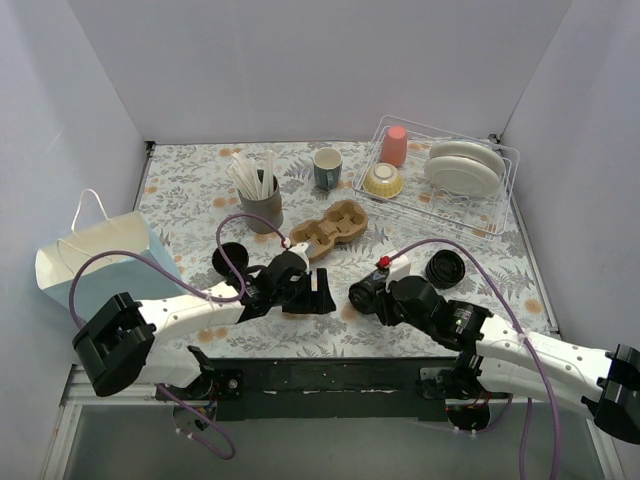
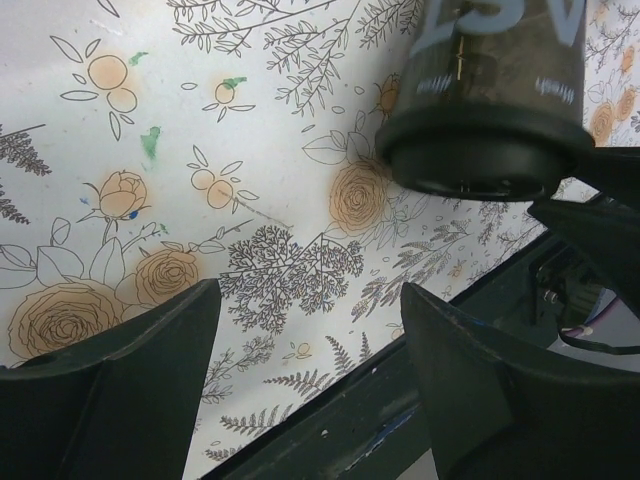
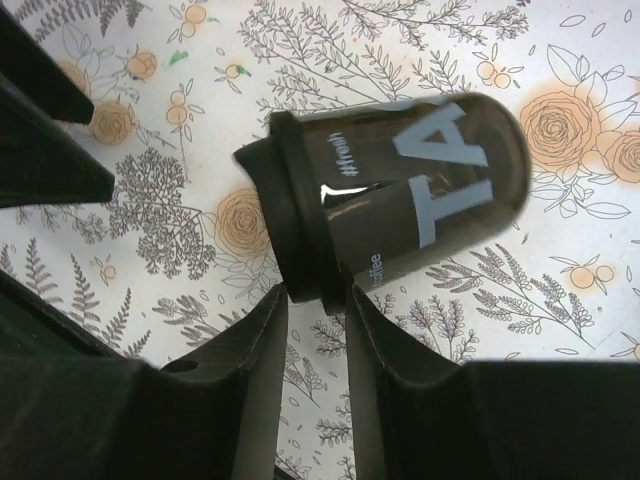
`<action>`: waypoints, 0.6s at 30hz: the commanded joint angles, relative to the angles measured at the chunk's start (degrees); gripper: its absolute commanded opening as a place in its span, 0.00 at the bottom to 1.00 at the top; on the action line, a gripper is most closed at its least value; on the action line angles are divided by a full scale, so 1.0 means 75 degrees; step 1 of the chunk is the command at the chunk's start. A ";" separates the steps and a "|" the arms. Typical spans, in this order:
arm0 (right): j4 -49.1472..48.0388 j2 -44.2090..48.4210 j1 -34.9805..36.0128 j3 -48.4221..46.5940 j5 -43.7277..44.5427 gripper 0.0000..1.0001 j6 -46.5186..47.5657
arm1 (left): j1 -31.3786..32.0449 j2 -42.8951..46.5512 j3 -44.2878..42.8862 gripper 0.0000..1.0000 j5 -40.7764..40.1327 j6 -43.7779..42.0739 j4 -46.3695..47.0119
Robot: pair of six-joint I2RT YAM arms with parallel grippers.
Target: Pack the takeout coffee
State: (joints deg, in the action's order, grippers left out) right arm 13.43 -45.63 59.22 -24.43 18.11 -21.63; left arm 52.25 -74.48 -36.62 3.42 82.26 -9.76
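Observation:
A black takeout cup (image 3: 400,190) with white lettering and a black lid lies tilted on its side just over the floral cloth. My right gripper (image 3: 315,292) is shut on its lid rim; in the top view the gripper (image 1: 374,298) and cup (image 1: 357,297) are near the front centre. My left gripper (image 2: 310,290) is open and empty, just left of that cup (image 2: 490,100), and shows in the top view (image 1: 322,298). A stack of black lids sits at the right (image 1: 445,268) and an open black cup stands at the left (image 1: 228,260).
A brown cardboard cup carrier (image 1: 335,228) lies behind the grippers. A white paper bag (image 1: 100,262) stands at the left edge. A grey cup of straws (image 1: 260,205), a grey-green mug (image 1: 327,167) and a dish rack (image 1: 500,195) stand at the back.

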 commanded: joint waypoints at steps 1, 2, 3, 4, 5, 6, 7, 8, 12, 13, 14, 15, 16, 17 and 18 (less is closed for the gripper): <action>-0.0514 -0.0092 0.0061 -0.0036 0.0597 0.29 -0.0303 | -0.0017 0.0473 0.0137 0.73 -0.0128 -0.0034 0.0129; -0.0490 -0.0034 0.0061 -0.0036 0.0632 0.26 -0.0350 | -0.0006 0.0520 0.0148 0.73 -0.0140 -0.0034 0.0118; -0.0467 0.0013 0.0061 -0.0048 0.0714 0.22 -0.0420 | -0.0017 0.0555 0.0172 0.73 -0.0163 -0.0034 0.0129; -0.0432 0.0048 0.0061 -0.0094 0.0738 0.20 -0.0479 | -0.0017 0.0648 0.0184 0.73 -0.0221 -0.0034 0.0106; -0.0315 0.0153 0.0061 -0.0130 0.0749 0.18 -0.0549 | -0.0017 0.0684 0.0184 0.73 -0.0245 -0.0034 0.0106; -0.0268 0.0212 0.0061 -0.0165 0.0750 0.16 -0.0620 | -0.0017 0.0719 0.0184 0.73 -0.0268 -0.0034 0.0106; -0.0233 0.0294 0.0061 -0.0223 0.0726 0.15 -0.0771 | -0.0017 0.0754 0.0184 0.73 -0.0280 -0.0057 0.0106; -0.0221 0.0445 0.0061 -0.0247 0.0715 0.14 -0.0831 | -0.0006 0.0778 0.0184 0.73 -0.0304 -0.0058 0.0118; 0.0256 0.0576 0.0061 -0.0492 0.1168 0.16 -0.1439 | -0.0017 0.0720 0.0079 0.71 -0.0362 -0.0011 0.0141; 0.0515 0.0506 0.0049 -0.0656 0.1427 0.18 -0.1638 | -0.0017 0.0708 0.0032 0.71 -0.0362 0.0001 0.0141; 0.0843 0.0308 0.0049 -0.0994 0.1696 0.21 -0.2104 | -0.0017 0.0754 0.0008 0.71 -0.0362 0.0024 0.0176; 0.1148 0.0179 0.0049 -0.1160 0.2198 0.27 -0.2352 | -0.0017 0.0778 0.0008 0.71 -0.0362 0.0013 0.0211; 0.1742 0.0050 0.0049 -0.1335 0.2388 0.31 -0.2575 | -0.0017 0.0813 -0.0004 0.71 -0.0362 0.0013 0.0235; 0.2027 -0.0160 0.0049 -0.1511 0.2541 0.33 -0.3088 | -0.0017 0.0848 -0.0027 0.71 -0.0362 0.0001 0.0246; 0.2273 -0.0232 0.0049 -0.1791 0.2798 0.36 -0.3325 | -0.0006 0.0895 -0.0027 0.71 -0.0362 -0.0022 0.0258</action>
State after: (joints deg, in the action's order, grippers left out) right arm 20.58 -44.62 59.33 -30.52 28.82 -35.24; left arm 52.25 -70.06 -35.81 1.91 82.39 -8.86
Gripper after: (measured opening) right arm 0.313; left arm 0.711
